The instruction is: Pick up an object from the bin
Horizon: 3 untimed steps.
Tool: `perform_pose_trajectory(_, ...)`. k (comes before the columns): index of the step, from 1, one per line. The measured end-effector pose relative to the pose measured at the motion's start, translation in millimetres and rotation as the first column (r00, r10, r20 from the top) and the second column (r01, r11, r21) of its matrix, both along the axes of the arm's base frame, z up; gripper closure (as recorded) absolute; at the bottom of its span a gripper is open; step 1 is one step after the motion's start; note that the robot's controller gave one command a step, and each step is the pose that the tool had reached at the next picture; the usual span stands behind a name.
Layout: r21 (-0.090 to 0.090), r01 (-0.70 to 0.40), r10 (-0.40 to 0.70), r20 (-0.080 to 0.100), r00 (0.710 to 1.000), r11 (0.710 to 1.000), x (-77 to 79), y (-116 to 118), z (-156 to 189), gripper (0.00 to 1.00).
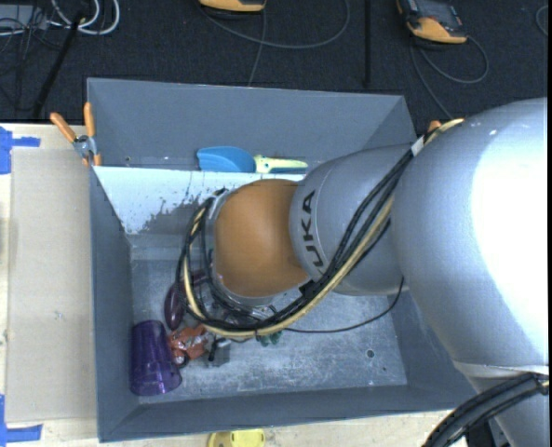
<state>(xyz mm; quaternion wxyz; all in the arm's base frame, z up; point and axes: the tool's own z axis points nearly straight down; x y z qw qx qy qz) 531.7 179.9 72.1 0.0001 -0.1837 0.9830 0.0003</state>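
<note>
The hand [204,345] hangs low beside a purple cup [153,358] lying in the bin's [257,119] lower left corner. Nothing seems lifted yet. Open or closed, I cannot tell.

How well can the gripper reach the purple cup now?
Probably yes: the gripper sits low just beside the purple cup, only a small reddish thing between them, though the bin wall hugs the cup.
</note>
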Motion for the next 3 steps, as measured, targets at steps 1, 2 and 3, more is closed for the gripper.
perform_pose_trajectory(1, 0.0, -0.281, 0.281, 0.003, 0.96, 0.96, -8.9, 29.8, -1.5, 1.0)
perform_pose_trajectory(2, 0.0, -0.278, 0.278, 0.003, 0.961, 0.961, -8.9, 29.5, -1.6, 1.0)
perform_pose_trajectory(3, 0.0, -0.277, 0.277, 0.003, 0.961, 0.961, -8.9, 29.5, -1.7, 1.0)
